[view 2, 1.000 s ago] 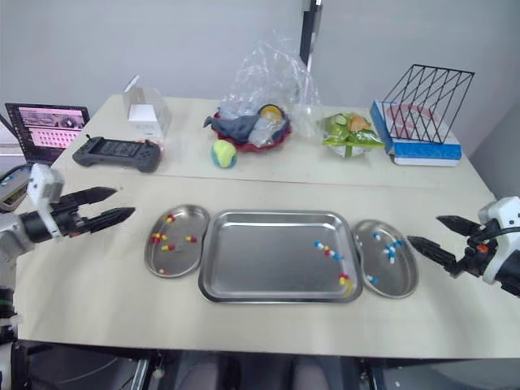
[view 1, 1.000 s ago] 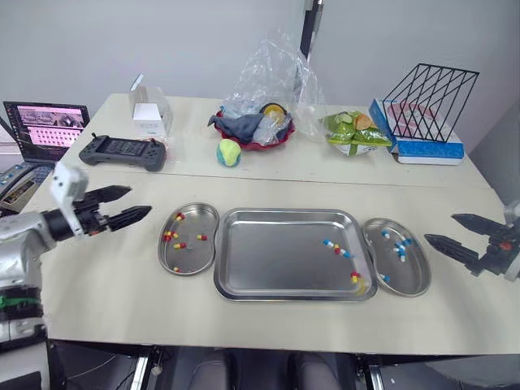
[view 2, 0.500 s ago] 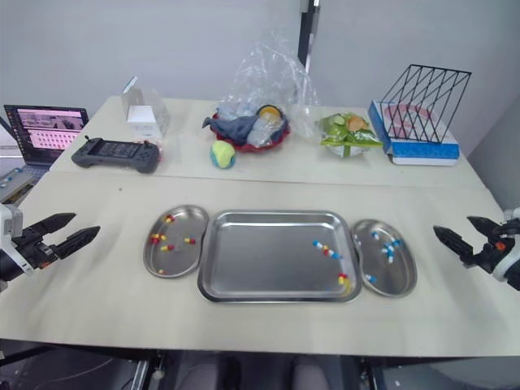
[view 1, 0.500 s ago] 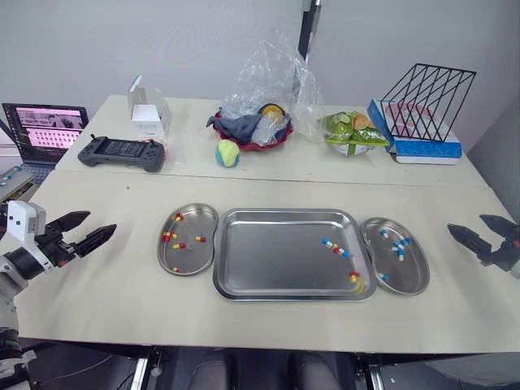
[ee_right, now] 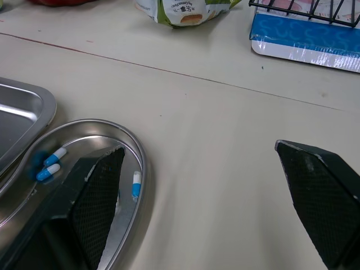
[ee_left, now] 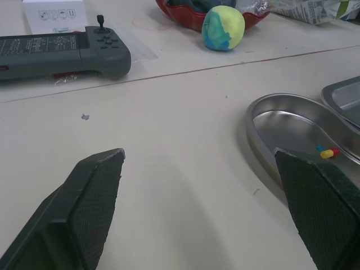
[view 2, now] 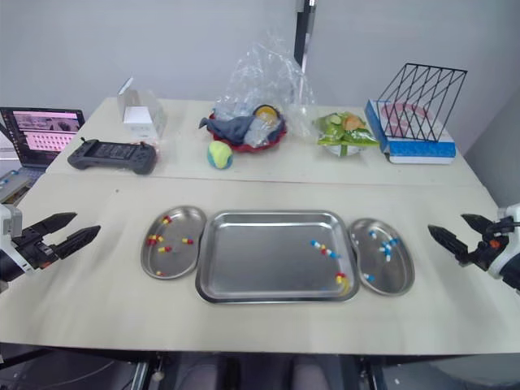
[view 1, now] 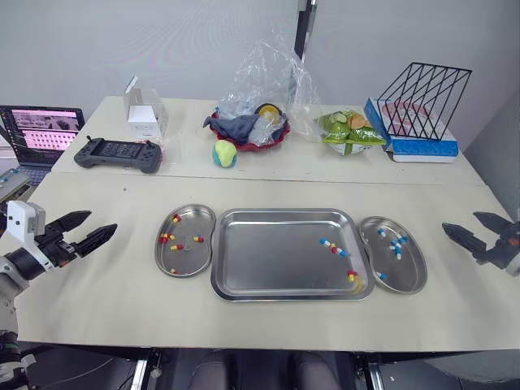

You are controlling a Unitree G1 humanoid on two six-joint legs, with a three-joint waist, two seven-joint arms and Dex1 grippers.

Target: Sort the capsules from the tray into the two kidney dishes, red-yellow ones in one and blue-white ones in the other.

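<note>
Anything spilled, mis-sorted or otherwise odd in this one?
Nothing stands out. Red-yellow capsules lie in the left kidney dish, blue-white capsules lie in the right kidney dish, and a few of both remain in the tray. None lies on the table.

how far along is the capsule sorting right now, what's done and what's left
Mostly done. Several red-yellow capsules lie in the left steel kidney dish, and several blue-white capsules lie in the right steel kidney dish. Nothing is in hand: the left gripper and right gripper are open and empty, out to either side. Left to sort: a few capsules of both colours near the right end of the rectangular steel tray.
</note>
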